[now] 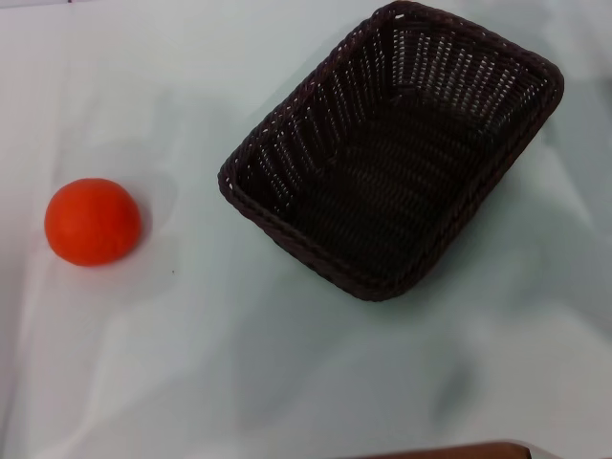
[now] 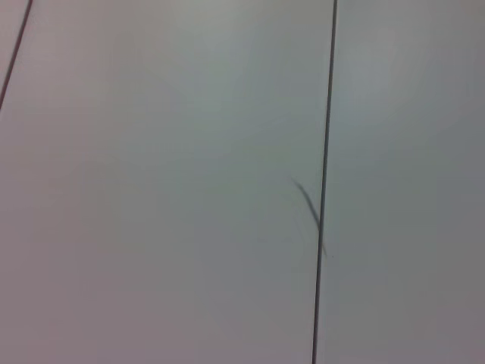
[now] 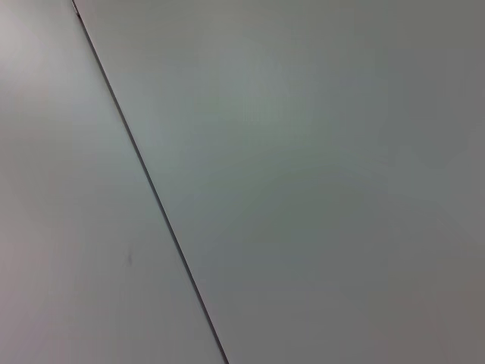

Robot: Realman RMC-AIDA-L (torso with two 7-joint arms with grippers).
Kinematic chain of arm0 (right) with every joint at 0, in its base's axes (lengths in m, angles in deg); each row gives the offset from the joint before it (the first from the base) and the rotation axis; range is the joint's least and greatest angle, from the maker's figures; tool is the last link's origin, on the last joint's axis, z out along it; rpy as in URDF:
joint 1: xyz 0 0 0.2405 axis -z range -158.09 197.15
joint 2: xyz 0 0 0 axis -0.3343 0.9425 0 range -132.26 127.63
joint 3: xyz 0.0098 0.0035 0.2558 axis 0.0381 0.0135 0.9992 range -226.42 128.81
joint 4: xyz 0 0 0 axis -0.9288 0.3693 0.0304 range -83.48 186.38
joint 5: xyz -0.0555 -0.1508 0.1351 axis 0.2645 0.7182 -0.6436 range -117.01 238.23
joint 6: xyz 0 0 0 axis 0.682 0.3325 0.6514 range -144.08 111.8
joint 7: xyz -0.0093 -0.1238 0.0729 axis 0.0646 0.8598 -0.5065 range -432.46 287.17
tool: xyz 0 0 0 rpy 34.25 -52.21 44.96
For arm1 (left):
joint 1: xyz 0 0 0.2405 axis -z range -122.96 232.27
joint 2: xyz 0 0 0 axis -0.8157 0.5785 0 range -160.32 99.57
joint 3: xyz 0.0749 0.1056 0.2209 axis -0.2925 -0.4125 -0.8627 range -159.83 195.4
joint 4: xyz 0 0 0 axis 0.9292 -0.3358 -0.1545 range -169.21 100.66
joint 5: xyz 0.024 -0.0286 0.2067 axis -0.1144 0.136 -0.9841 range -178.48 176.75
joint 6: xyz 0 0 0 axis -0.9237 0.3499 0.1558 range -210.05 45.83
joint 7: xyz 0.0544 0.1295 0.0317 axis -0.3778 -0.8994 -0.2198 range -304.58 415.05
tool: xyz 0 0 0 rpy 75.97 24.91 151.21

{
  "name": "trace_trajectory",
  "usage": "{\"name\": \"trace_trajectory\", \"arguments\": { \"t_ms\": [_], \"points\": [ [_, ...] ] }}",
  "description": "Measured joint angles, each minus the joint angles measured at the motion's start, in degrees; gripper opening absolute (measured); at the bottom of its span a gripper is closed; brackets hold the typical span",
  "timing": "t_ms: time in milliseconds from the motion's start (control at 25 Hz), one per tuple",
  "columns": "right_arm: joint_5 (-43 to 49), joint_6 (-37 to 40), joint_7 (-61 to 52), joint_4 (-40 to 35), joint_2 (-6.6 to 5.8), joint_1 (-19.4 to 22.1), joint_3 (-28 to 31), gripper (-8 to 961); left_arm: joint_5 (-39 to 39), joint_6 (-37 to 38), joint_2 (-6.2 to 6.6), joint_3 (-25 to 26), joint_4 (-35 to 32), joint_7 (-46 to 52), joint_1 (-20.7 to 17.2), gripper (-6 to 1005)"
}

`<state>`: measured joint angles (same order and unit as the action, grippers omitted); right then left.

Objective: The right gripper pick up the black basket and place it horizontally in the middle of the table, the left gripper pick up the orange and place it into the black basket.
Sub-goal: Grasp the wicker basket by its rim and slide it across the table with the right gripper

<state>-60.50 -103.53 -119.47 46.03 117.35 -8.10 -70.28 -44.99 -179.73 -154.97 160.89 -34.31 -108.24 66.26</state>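
The black basket (image 1: 397, 143) lies on the table (image 1: 287, 373) at the right of the head view, turned diagonally, its long side running from near left to far right. It is empty. The orange (image 1: 93, 221) sits on the cloth at the left, well apart from the basket. Neither gripper shows in any view. The left wrist view and the right wrist view show only pale flat panels with thin dark seams.
A brown edge (image 1: 449, 451) shows at the near border of the table. Bare wrinkled cloth lies between the orange and the basket and in front of both.
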Motion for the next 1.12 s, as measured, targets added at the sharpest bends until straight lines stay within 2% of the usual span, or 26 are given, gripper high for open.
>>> {"name": "trace_trajectory", "arguments": {
  "t_ms": [440, 600, 640, 680, 760, 920, 1000, 1120],
  "points": [
    [-0.01, -1.03, -2.83, -1.73, -0.19, 1.03, -1.14, 852, -0.29, -1.59, 0.3, -2.61, -0.49, 3.09, -0.38, 834],
    [0.86, -0.73, -5.86, -5.7, -0.53, 1.88, -5.43, 851, -0.28, -2.19, 0.33, -2.9, -0.29, 4.69, -0.95, 832],
    [3.61, 0.98, -10.96, -11.5, -0.53, 2.46, -8.06, 851, -0.28, -2.28, 0.38, -3.06, -0.16, 5.4, -1.05, 830],
    [3.61, 0.98, -10.96, -11.5, -0.53, 2.46, -8.06, 851, -0.28, -2.31, 0.42, -3.15, -0.11, 5.66, -1.09, 829],
    [9.69, 4.47, -20.67, -19.7, -0.57, 2.85, -9.98, 850, -0.27, -2.36, 0.47, -3.19, 0.02, 5.83, -1.09, 828],
    [25.49, 9.66, -42.94, -36.89, -1.1, 2.31, -10.82, 850, -0.26, -2.41, 0.49, -3.23, 0.08, 5.83, -0.79, 827],
    [33.31, 9.73, -54.28, -44.68, -1.86, 1.33, -10.92, 850, -0.26, -2.46, 0.49, -3.3, 0.1, 5.83, -0.77, 827],
    [46.19, 5.86, -71.32, -55.89, -3.65, -1.16, -11.17, 850, -0.26, -2.6, 0.49, -3.32, 0.11, 5.83, -1.17, 828]
  ]
}}
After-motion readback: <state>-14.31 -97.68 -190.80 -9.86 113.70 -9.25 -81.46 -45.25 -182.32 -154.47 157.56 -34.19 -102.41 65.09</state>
